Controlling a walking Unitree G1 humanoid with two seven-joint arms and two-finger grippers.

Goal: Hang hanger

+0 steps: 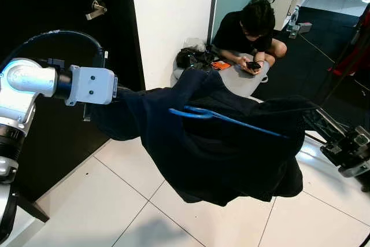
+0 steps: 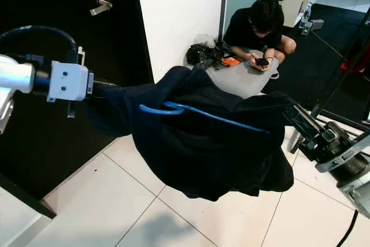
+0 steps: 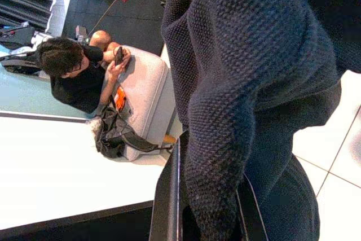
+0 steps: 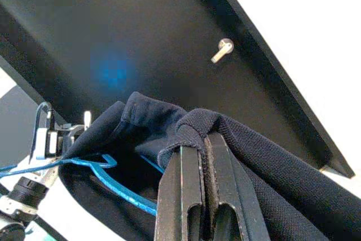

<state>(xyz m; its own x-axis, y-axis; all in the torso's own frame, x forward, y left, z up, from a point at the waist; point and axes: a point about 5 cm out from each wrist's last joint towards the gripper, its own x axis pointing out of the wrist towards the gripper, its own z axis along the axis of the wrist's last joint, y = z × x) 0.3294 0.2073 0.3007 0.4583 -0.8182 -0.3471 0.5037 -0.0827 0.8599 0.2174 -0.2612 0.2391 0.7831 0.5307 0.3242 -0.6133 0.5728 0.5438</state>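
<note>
A dark navy knit garment (image 1: 219,160) hangs stretched between my two grippers above the tiled floor. A thin blue hanger (image 1: 231,121) lies across its top, hook toward my left arm, its far end tucked into the fabric. My left gripper (image 3: 208,218) is buried in the garment's left end, fingers (image 3: 166,196) on either side of a thick fold. My right gripper (image 4: 203,139) holds the right end, its two black fingers pressed together with cloth draped over the tips. The hanger (image 4: 113,182) also shows in the right wrist view.
A black door with a silver handle (image 1: 96,10) stands close on the left, beside a white wall (image 1: 173,15). A person (image 1: 254,27) sits on a grey padded seat ahead with a phone, by a black bag (image 1: 191,57). Black stand legs (image 2: 341,121) run at right.
</note>
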